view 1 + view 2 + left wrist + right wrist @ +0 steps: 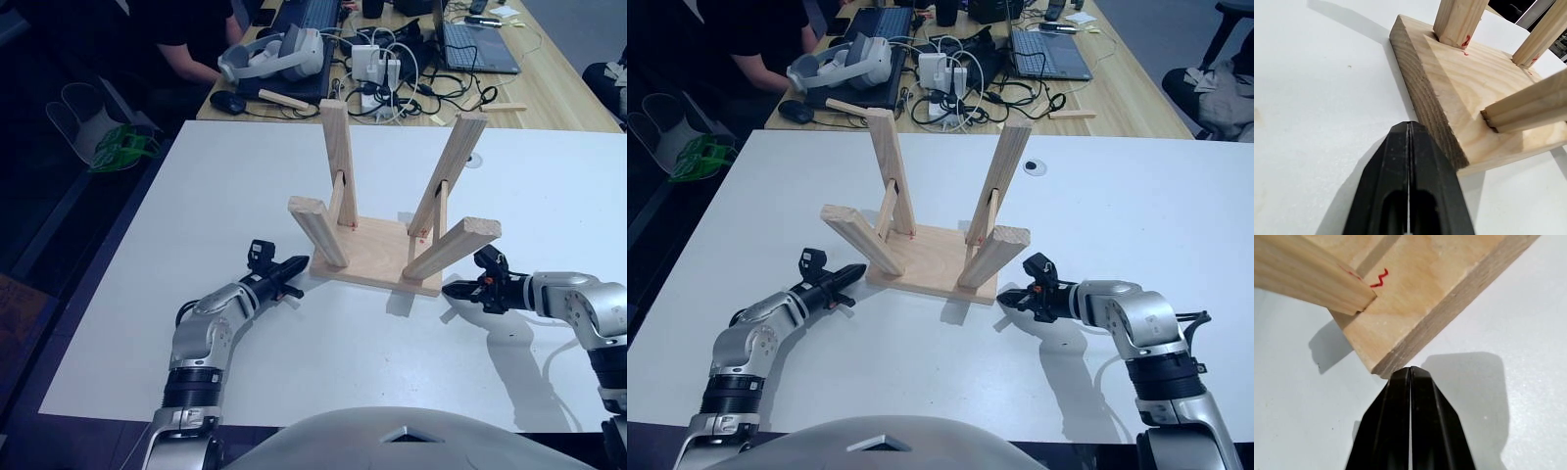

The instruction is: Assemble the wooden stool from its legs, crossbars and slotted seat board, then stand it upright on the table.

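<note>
Left eye view, centre: stool (pixel 372 250) assembled but legs-up, flipping remains; my left fingers (pixel 289 267) and right fingers (pixel 460 291) closed, empty.

The silver-grey left arm (pixel 201 338) is held low, bent at the elbow. Its black two-fingered left gripper (pixel 294 266) is pointed forward and inward, fingers pressed together. The silver-grey right arm (pixel 578 299) is folded inward, and its black two-fingered right gripper (pixel 456 291) is likewise closed, tips touching.
</note>
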You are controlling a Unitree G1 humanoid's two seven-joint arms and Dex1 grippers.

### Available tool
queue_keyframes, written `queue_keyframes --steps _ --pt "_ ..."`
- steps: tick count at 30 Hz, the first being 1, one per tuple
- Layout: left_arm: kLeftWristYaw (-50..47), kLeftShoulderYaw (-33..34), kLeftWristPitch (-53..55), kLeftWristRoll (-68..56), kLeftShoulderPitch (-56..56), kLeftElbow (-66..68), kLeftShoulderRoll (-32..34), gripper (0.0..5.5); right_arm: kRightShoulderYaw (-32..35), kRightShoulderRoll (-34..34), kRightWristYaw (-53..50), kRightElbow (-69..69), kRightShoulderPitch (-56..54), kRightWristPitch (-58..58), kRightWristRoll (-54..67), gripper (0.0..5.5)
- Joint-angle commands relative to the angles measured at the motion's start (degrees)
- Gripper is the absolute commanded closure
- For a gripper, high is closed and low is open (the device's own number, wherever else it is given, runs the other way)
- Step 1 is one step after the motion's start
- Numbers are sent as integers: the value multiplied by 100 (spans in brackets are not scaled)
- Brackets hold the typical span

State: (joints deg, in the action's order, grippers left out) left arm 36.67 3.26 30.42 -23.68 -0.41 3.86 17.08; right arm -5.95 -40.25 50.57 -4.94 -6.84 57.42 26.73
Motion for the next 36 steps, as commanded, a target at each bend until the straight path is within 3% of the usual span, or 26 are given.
queue_keyframes --steps 1,8,15,36 --pt "178 -108 146 -105 60 -214 61 549 -17 91 -36 -91 -50 -1 50 550" --pt "501 -179 439 -412 201 -613 135 549 -74 126 95 -159 -32 27 144 550" --pt "793 -141 743 -839 337 -931 259 549 448 198 450 -639 22 337 926 550" --pt "932 200 849 -1678 261 -1161 285 549 981 418 460 -874 -17 723 1682 550"
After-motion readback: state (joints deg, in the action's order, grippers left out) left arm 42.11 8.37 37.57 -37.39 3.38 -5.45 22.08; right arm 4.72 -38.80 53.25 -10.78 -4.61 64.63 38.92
